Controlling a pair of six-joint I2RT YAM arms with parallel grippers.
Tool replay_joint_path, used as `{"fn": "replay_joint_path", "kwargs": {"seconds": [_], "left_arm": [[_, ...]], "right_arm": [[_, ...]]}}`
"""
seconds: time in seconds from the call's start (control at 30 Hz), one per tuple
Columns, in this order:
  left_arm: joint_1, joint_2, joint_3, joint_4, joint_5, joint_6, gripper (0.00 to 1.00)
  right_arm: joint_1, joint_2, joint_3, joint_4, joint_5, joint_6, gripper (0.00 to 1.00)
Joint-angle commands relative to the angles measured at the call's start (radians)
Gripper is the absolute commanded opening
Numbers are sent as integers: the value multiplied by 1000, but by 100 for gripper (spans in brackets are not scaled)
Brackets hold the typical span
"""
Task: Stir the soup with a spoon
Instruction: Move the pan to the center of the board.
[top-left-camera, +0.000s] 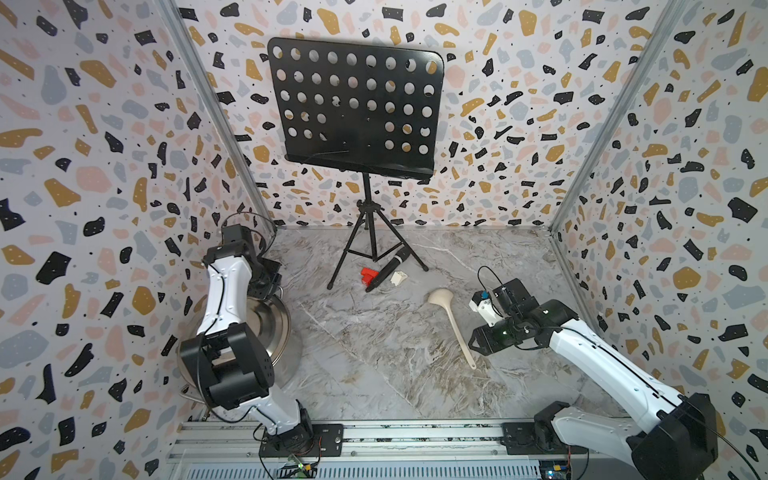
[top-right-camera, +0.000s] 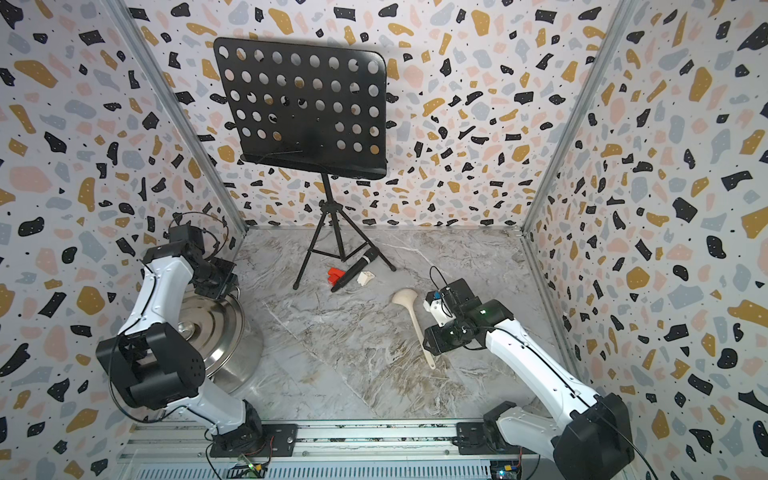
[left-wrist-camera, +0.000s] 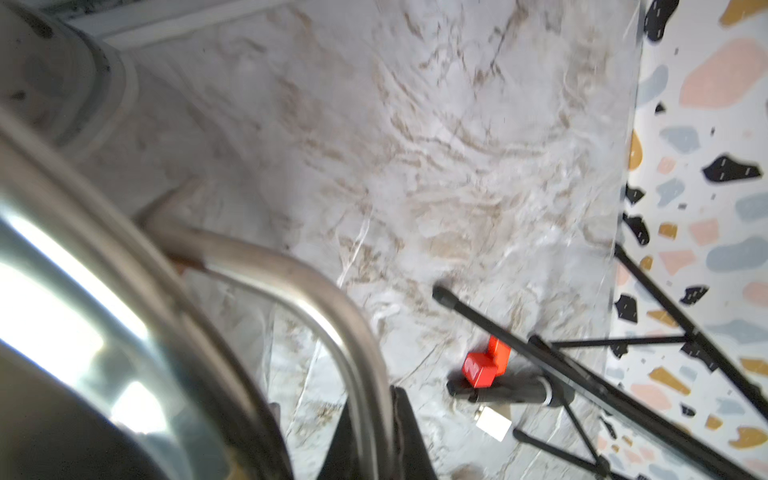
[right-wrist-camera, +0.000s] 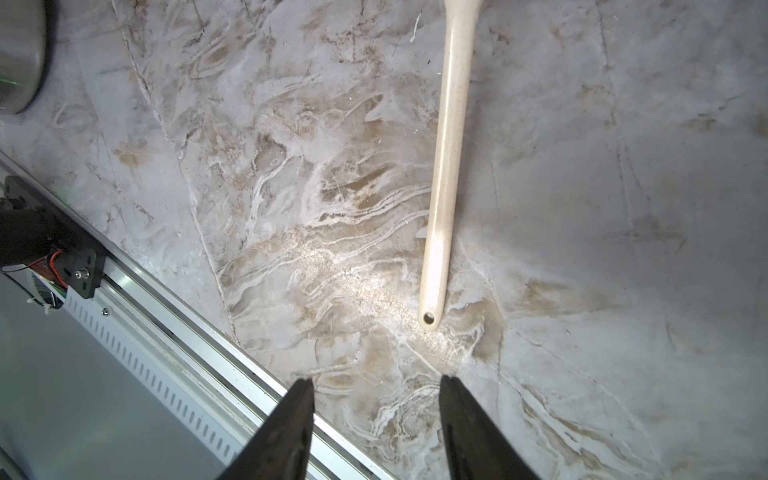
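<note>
Left gripper (left-wrist-camera: 374, 428): clamped on far loop handle (left-wrist-camera: 291, 274) of pot (top-right-camera: 245, 361), left side.
Right gripper (right-wrist-camera: 376, 415): jaws apart, empty, near spoon (top-left-camera: 452, 322) handle end, not touching.
Spoon: flat, right of centre.

Terrazzo walls (top-left-camera: 83, 166) — marble floor (top-left-camera: 374, 353)

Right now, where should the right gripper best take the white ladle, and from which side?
Mid-handle, from above, jaws across it. The ladle lies flat on the table, handle thin and straight, its end toward the open right gripper.
</note>
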Motion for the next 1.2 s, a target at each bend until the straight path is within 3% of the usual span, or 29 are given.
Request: {"fn": "replay_joint_path", "kwargs": {"seconds": [0.0,0.17,0.4,0.57,0.7,0.83,1.1,1.17], "left_arm": [[-88,-107,-54,-1,21,-50,0],[-261,-196,-103,-16,-12,-97,0],[-559,-214,-106,-35,-73,-169,0],[-769,-131,-54,-10,-108,-210,0],[-908,4,76,-17,-137,-204,0],[-996,116,190,-16,-143,-185,0],[-1082,319,400,-38,-109,-143,0],[-1091,323,403,-39,-112,-138,5]], "right_arm": [[5,-15,24,-22,35,5,54],[4,-17,37,-45,101,21,54],[-2,-27,43,-52,141,68,54],[-34,-30,45,-51,170,96,54],[-74,-40,48,-53,181,104,55],[-96,-59,40,-58,199,114,55],[-106,-92,28,-84,210,125,55],[-105,-96,30,-96,212,118,55]]}}
